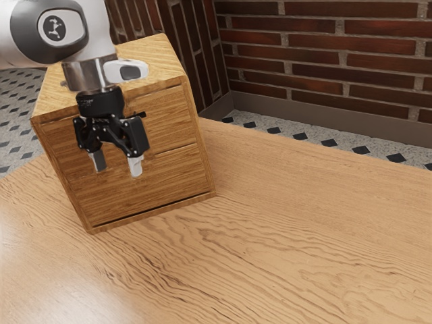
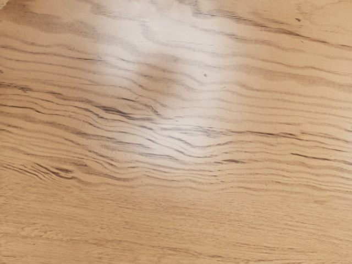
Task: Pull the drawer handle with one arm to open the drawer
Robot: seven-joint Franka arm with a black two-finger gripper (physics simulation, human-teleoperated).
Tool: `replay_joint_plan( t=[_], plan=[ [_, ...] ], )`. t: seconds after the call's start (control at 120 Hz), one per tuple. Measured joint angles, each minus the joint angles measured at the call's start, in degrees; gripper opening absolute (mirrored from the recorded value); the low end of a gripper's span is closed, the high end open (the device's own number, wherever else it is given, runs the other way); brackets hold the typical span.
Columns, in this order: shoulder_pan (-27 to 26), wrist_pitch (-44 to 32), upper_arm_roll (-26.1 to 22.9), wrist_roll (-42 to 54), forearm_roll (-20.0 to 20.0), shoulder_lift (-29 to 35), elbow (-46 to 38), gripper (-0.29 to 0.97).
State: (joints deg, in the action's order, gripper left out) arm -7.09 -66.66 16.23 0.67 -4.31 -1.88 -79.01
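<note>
Exterior view has the gripper (image 1: 118,167) hanging fingers-down, spread apart and holding nothing, before the closed upper drawer (image 1: 169,111) of the cabinet (image 1: 135,61), so it should turn toward that front, straddle the handle squarely, then pull straight out.

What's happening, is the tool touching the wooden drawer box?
Cannot tell. In the exterior view the open tool hangs in front of the drawer box and overlaps its front, so neither a gap nor contact shows plainly.

wooden surface (image 2: 176,220) | wavy dark grain lines | pale sheen (image 2: 165,82) near middle
</note>
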Motion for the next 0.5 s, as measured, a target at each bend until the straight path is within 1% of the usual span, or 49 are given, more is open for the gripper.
replay_joint_plan(
  t=[0.092, 0.192, 0.233, 0.275, 0.325, 0.392, 0.5],
  plan=[
    [3.07, -5.29, 0.04, 0.13, -0.18, 0.08, -0.12, 0.68],
    [4.94, -8.86, 0.02, 0.25, -0.23, 0.14, 0.20, 0.68],
    [5.30, -9.19, -0.32, 0.30, -0.01, 1.00, 4.76, 0.68],
    [5.57, -9.47, -0.56, 0.36, -0.83, 1.69, 8.77, 0.68],
    [6.77, -9.87, -1.65, 0.43, -1.88, 2.11, 11.57, 0.68],
    [8.60, -10.59, -3.23, 0.49, -2.74, 2.14, 12.75, 0.68],
    [11.77, -11.86, -6.33, 1.59, -1.47, 2.11, 13.23, 0.68]
  ],
)
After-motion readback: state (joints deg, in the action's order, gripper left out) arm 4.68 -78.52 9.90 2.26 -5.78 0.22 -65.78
